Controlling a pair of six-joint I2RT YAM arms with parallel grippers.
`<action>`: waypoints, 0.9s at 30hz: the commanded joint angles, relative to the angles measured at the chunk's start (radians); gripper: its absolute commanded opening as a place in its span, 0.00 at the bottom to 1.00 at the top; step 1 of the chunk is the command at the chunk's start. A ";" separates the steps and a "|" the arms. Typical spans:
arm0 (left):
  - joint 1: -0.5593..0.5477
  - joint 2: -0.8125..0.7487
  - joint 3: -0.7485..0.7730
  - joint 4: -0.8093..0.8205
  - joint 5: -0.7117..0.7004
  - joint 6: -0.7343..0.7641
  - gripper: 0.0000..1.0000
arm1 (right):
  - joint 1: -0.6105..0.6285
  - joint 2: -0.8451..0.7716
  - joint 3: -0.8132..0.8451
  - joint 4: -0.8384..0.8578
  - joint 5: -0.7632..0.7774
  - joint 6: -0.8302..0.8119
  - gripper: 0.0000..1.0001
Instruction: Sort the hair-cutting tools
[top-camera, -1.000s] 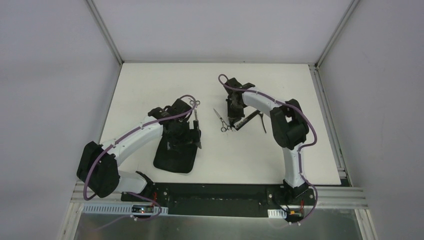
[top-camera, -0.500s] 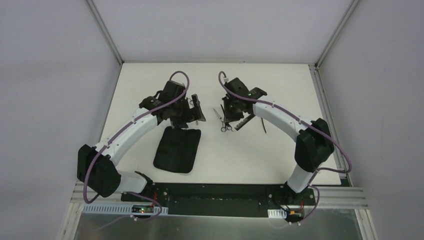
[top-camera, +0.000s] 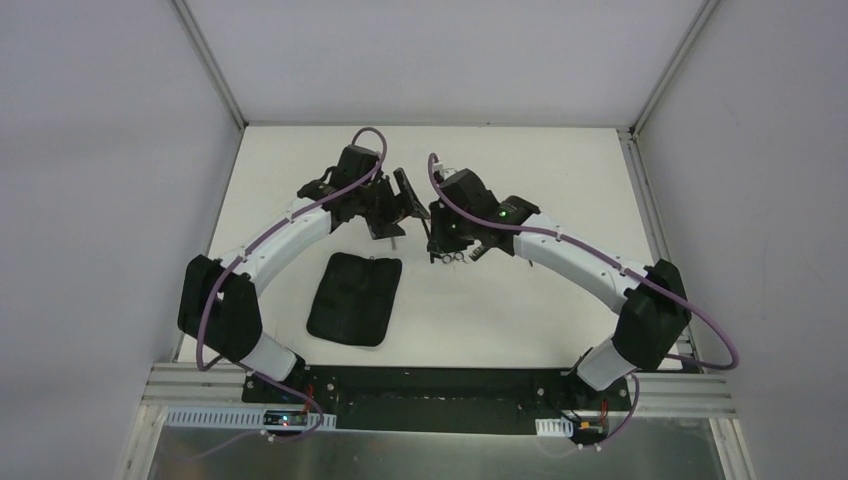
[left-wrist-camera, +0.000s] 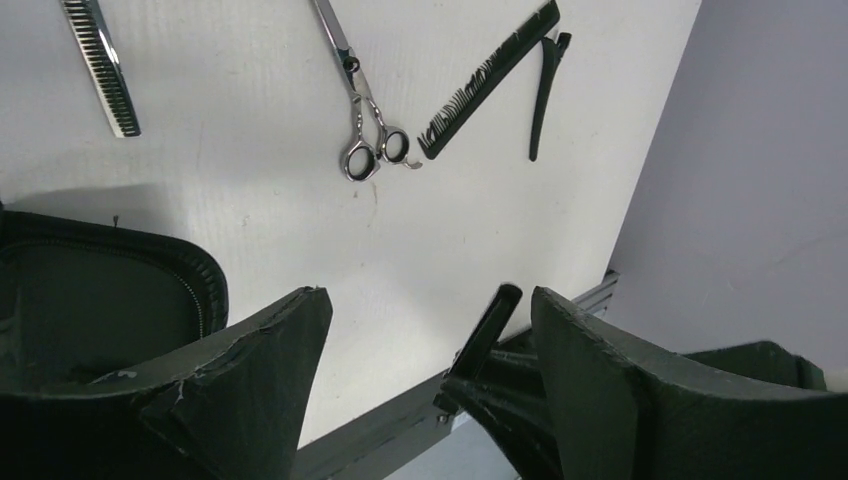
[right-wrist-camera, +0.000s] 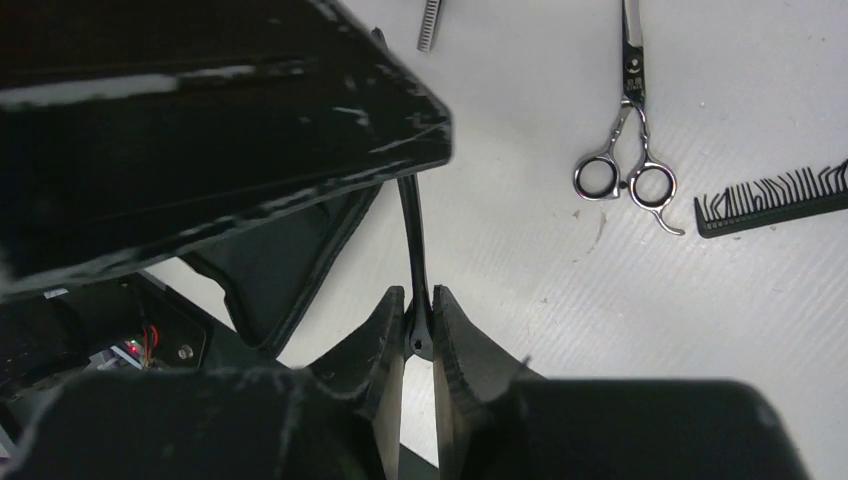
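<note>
Handover likely: thin black tool (right-wrist-camera: 410, 230) is clamped in the right pincer (right-wrist-camera: 418, 292) and presented between the left pincer's (left-wrist-camera: 430, 300) parted jaws.

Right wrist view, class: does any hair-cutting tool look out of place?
Yes. A thin black stick-like tool is pinched at one end by the right gripper, off the white table, while the silver ring-handled scissors and black toothed comb lie flat on it.
</note>
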 joint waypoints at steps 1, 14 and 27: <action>-0.001 0.021 0.038 0.073 0.068 -0.046 0.75 | 0.018 -0.050 -0.001 0.065 0.013 0.014 0.15; 0.003 0.030 0.012 0.153 0.158 -0.082 0.00 | 0.028 -0.100 -0.018 0.100 0.036 0.022 0.39; 0.107 -0.065 -0.074 0.159 0.363 -0.054 0.00 | 0.028 -0.411 -0.412 0.459 -0.153 -0.433 0.62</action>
